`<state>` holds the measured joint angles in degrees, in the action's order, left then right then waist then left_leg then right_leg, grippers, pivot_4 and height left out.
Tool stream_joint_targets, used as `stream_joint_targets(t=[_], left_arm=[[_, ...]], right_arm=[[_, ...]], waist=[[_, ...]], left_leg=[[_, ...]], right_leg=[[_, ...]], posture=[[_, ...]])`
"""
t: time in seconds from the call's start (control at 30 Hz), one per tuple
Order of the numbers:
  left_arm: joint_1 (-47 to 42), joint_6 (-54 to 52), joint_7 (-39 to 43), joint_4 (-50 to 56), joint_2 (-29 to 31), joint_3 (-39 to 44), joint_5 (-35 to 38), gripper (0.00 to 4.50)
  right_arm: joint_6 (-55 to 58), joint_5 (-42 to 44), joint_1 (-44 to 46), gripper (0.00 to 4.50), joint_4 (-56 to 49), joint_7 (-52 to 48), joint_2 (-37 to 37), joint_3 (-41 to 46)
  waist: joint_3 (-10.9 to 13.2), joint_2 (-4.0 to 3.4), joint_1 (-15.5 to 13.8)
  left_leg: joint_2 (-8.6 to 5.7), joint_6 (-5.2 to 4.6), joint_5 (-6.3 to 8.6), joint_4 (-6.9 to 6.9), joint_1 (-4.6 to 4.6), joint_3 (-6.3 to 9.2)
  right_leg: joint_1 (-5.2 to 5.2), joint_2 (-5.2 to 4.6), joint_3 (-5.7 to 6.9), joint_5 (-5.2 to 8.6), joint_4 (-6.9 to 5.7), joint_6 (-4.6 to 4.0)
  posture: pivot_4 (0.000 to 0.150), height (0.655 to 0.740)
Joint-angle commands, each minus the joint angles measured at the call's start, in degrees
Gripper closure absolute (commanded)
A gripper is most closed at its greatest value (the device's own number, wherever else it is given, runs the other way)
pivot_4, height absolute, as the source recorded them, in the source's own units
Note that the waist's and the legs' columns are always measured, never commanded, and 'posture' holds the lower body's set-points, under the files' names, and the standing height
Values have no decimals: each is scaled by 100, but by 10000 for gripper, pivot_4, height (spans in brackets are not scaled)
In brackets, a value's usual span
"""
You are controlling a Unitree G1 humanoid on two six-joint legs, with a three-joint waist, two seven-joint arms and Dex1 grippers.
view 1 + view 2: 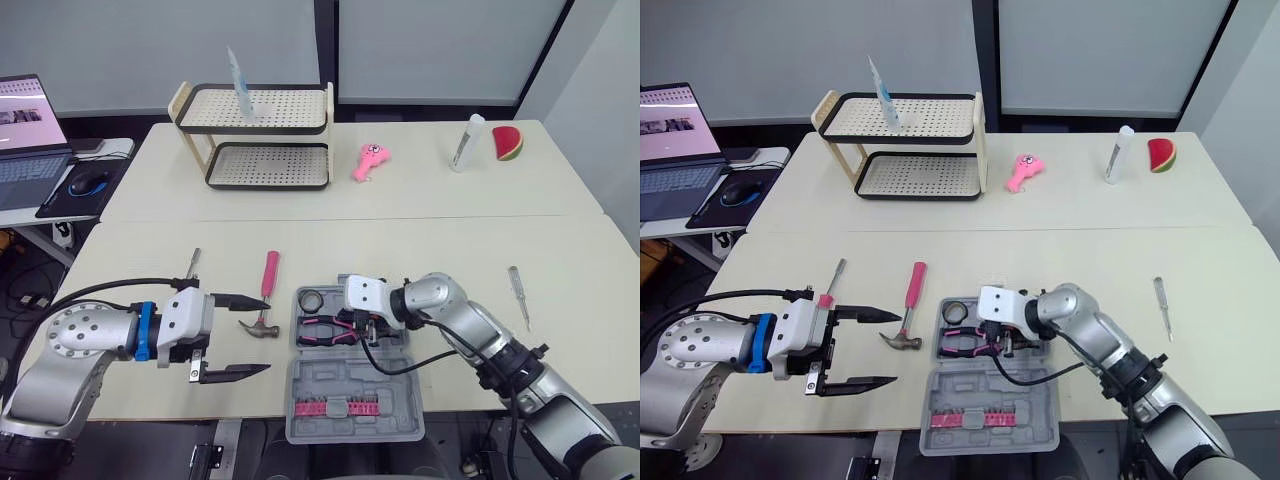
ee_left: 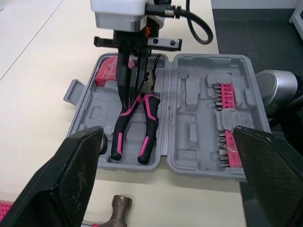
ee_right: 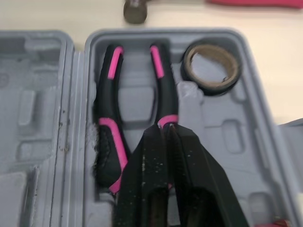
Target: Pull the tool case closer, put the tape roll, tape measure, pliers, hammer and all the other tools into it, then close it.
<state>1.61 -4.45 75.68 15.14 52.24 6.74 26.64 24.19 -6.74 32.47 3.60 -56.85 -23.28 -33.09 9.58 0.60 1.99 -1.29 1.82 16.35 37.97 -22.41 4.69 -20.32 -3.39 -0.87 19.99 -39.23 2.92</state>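
Note:
The grey tool case (image 1: 390, 385) lies open near the table's front edge. Black-and-pink pliers (image 2: 142, 127) rest in its tray beside the tape roll (image 1: 309, 299). My right gripper (image 3: 165, 136) reaches into the tray and is shut on the pliers near their joint. My left gripper (image 1: 264, 337) hangs open just left of the case, with the head of the pink-handled hammer (image 1: 268, 285) lying below its fingers. One screwdriver (image 1: 193, 263) lies to the left and another (image 1: 518, 295) to the right. A pink toy (image 1: 370, 160) sits on the far table.
A two-tier rack (image 1: 255, 135) stands at the back, with a white bottle (image 1: 466, 143) and a watermelon-slice toy (image 1: 508, 143) to its right. A laptop (image 1: 25, 130) and mouse (image 1: 88, 182) are on a side desk. Pink bit holders (image 1: 335, 407) sit in the case lid.

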Motion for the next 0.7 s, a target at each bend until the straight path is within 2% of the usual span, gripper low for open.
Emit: stream_joint_targets(t=[0.03,0.23,0.43,0.67,0.7], left_arm=[[83,35,-23,147,0,124,59,0],[178,-18,-81,203,-1,159,92,0],[382,-52,-271,137,20,326,36,0],[747,-156,-928,-61,-147,350,-366,0],[771,-92,-957,-97,-182,293,-444,1768]], right_arm=[[-81,-165,22,44900,249,82,2,-28],[-235,-166,-105,44900,262,48,-22,-44],[-521,417,-257,44900,-515,212,138,691],[-962,1520,-1556,44900,-2157,-328,-1133,2188],[-882,1637,-1751,44970,-2257,-423,-1381,2381]], waist=[[-2,1,0],[-6,2,-2],[-4,2,-5],[-5,6,-68],[-5,6,-65]], left_leg=[[0,0,0,0,2,2],[0,-1,0,0,19,0],[0,-2,1,-1,26,-6],[-4,-3,2,-3,18,2],[-5,-4,2,-2,15,1]], right_leg=[[2,0,1,0,0,0],[9,0,-2,0,-12,0],[7,0,-9,0,-20,0],[21,-9,-2,0,10,0],[23,-9,-1,0,13,1]], posture=[[1500,7356],[1500,7356],[1500,7356],[1500,7356],[1500,7356]])
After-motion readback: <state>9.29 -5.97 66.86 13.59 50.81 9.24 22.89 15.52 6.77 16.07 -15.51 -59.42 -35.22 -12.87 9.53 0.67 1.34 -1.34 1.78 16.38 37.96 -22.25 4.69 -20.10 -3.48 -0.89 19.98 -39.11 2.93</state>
